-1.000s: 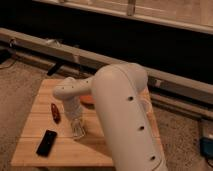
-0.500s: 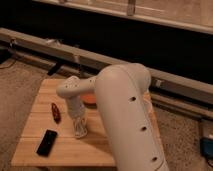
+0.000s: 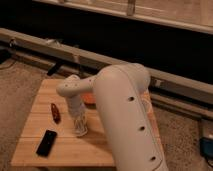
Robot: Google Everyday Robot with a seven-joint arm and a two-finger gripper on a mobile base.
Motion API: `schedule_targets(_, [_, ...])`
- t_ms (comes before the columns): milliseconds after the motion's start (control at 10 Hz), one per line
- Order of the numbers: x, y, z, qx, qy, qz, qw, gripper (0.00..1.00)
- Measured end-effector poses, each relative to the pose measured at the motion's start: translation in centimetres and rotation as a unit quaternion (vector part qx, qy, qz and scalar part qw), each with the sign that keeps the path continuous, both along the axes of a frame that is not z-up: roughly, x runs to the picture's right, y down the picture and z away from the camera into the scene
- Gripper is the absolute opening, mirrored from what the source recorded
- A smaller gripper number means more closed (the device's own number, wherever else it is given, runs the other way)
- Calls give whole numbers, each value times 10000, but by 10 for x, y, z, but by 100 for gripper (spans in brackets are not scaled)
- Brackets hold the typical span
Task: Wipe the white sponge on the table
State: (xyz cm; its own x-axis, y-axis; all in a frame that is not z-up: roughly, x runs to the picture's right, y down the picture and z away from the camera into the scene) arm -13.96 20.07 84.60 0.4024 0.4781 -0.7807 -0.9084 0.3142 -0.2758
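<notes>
On the low table of light wooden planks, a flat black phone lies near the front left edge and a small red-and-dark object sits just behind it. Over the last second the white arm's gripper has slid slightly rightward along the boards, pointing straight down. Its fingers are slightly apart; the small whitish sponge must be beneath them, hidden from sight. The wiping stroke looks underway. An orange shape behind the arm may be a bowl; contents unseen.
</notes>
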Motion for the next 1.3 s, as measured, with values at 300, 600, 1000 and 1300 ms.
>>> schedule_targets(300, [-1,-21,18,109,0,1,9999,17])
schedule_targets(600, [0,-21,18,109,6,13,9999,17])
schedule_targets(1000, [-13,-29,22,192,-100,-42,9998,17])
schedule_targets(1300, [-67,-46,25,341,-479,-219,9980,17])
